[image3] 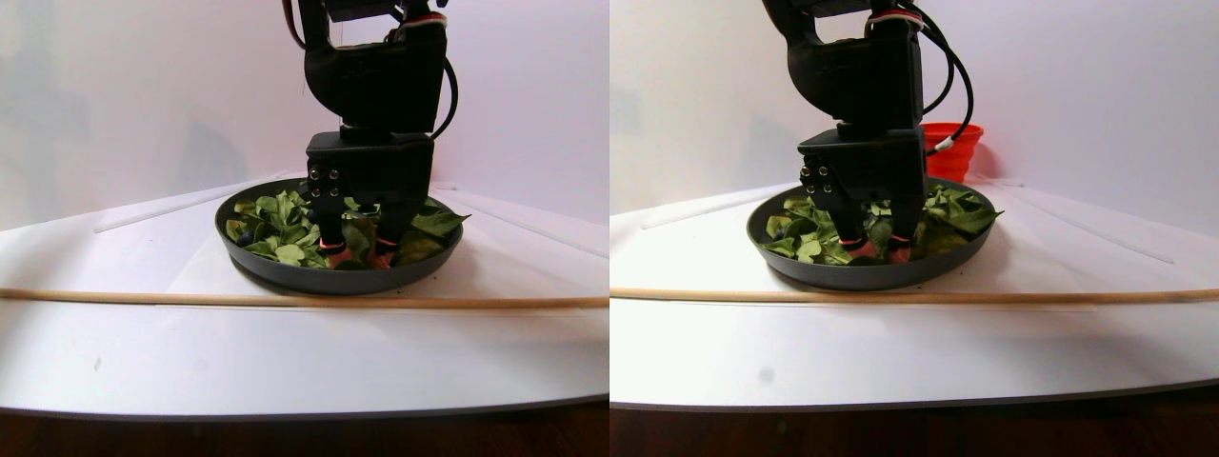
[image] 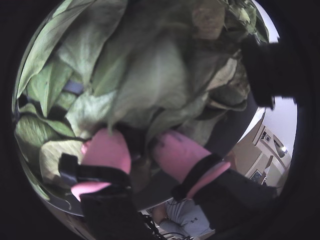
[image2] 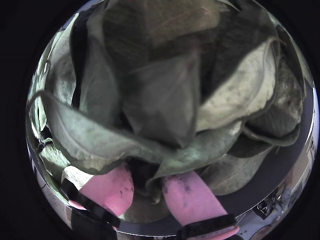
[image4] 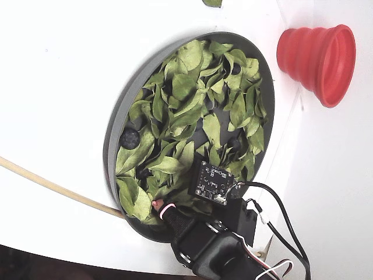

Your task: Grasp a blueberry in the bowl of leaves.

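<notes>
The dark-grey bowl (image4: 115, 135) holds a loose heap of green leaves (image4: 187, 111). One blueberry (image4: 129, 138) lies bare by the bowl's left rim in the fixed view, away from the gripper. My gripper (image: 142, 150) is down among the leaves at the bowl's near rim, its pink fingertips (image: 107, 150) apart. It shows the same way in the other wrist view (image2: 147, 190). A dark rounded shape (image2: 142, 172) sits between the tips, half under a leaf; I cannot tell whether it is a blueberry. In the stereo pair view the gripper (image3: 357, 255) stands upright in the bowl (image3: 286, 276).
A red ribbed cup (image4: 317, 55) lies beside the bowl, also behind it in the stereo pair view (image3: 952, 148). A thin wooden stick (image3: 190, 298) lies across the white table in front of the bowl. The arm's body (image4: 221, 245) overhangs the bowl's near edge.
</notes>
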